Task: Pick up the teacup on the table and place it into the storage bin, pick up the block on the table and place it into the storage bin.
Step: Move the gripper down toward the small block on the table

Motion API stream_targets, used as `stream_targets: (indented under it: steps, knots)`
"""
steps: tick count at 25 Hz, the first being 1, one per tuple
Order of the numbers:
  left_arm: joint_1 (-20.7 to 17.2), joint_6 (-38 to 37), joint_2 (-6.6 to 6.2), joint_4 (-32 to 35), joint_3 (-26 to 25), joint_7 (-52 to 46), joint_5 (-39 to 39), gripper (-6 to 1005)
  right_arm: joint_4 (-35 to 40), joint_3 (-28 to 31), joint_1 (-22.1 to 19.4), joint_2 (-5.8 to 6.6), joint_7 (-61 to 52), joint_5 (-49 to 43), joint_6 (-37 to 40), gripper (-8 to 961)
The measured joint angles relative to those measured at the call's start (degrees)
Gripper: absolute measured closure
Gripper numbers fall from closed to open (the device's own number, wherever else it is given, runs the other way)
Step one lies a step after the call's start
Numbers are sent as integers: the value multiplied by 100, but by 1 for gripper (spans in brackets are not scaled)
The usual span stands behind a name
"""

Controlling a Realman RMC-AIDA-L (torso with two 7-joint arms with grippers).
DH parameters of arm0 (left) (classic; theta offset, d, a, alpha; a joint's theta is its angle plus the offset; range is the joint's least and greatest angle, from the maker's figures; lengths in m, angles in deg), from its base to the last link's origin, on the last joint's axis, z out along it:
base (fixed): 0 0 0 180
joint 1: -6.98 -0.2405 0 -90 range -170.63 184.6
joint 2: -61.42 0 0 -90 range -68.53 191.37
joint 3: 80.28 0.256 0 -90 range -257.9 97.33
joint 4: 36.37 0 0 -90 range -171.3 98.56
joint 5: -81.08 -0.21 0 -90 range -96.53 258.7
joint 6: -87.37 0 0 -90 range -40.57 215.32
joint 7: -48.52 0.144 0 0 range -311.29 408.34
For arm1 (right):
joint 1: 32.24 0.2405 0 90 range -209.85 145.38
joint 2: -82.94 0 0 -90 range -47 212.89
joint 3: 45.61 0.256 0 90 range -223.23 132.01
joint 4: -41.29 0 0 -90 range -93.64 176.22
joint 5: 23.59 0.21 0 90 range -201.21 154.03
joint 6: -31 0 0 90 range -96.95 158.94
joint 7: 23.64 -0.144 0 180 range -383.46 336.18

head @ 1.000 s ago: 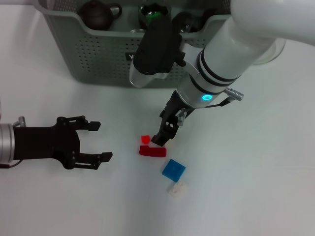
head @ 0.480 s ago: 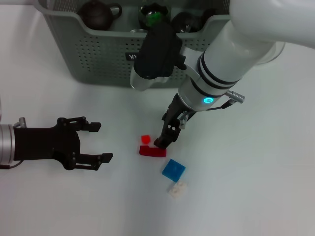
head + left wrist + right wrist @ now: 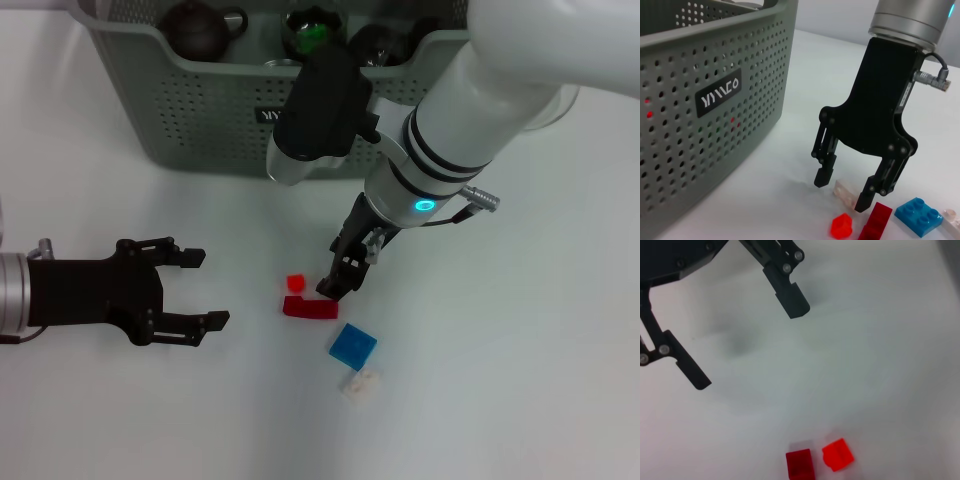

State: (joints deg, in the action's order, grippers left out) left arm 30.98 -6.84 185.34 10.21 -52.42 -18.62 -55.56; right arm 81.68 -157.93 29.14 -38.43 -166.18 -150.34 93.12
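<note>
The storage bin (image 3: 200,120), grey-green with perforated sides, stands at the table's far edge. I see no teacup on the table. Several blocks lie in front of the bin: a small red block (image 3: 295,283), a dark red block (image 3: 310,308), a blue block (image 3: 353,344) and a clear block (image 3: 361,383). My right gripper (image 3: 338,280) points down just right of the small red block. The left wrist view shows that right gripper (image 3: 844,190) open and holding nothing, its tips near the table by the red blocks (image 3: 841,226). My left gripper (image 3: 208,288) hovers open to the left.
A dark teapot (image 3: 200,28) and other dark rounded items lie inside the bin. Another clear block (image 3: 844,188) lies behind the right gripper's tips. In the right wrist view the left gripper (image 3: 751,346) shows beyond the red blocks (image 3: 837,455).
My right gripper has drifted slightly right, staying over the red blocks. The left arm and the blocks have not moved.
</note>
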Motion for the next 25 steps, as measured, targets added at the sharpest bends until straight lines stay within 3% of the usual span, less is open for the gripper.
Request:
stream_targets:
  steps: [9,25]
  knots:
    - [0,25,0,0,0,7,0,125,25,0,-3,11,-96,-9,75,379]
    - [7,35,0,1,0,24,5,126,26,4,20,18,-184,-34,215,406]
